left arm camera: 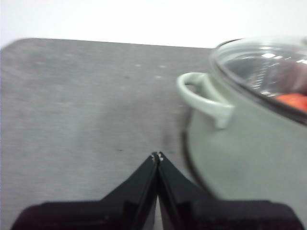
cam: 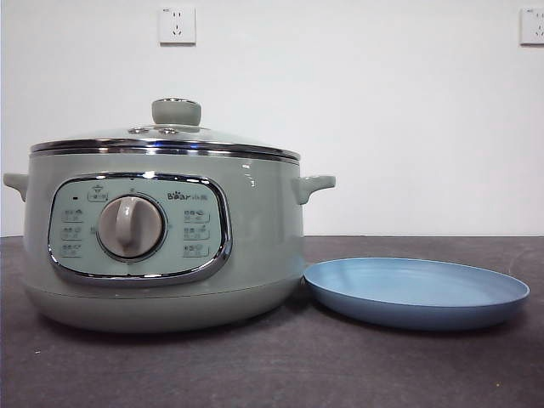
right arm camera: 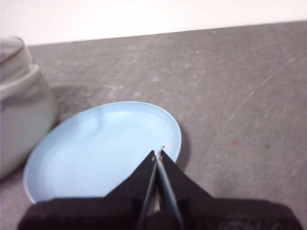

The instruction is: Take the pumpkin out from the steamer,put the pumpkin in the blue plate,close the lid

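Note:
The sage-green steamer point(cam: 161, 246) stands at the left of the dark table, with the glass lid point(cam: 170, 136) closed on it. The empty blue plate point(cam: 416, 291) lies right of it. In the left wrist view the pumpkin point(left arm camera: 293, 100) shows as an orange patch through the lid point(left arm camera: 264, 62), inside the steamer point(left arm camera: 244, 148). My left gripper point(left arm camera: 158, 155) is shut and empty, beside the pot's side handle point(left arm camera: 204, 98). My right gripper point(right arm camera: 159, 152) is shut and empty, in front of the blue plate point(right arm camera: 96, 143). Neither gripper shows in the front view.
A white wall with two sockets point(cam: 177, 25) stands behind the table. The steamer's side point(right arm camera: 19, 110) shows next to the plate in the right wrist view. Bare dark tabletop point(right arm camera: 240, 96) lies beyond the plate.

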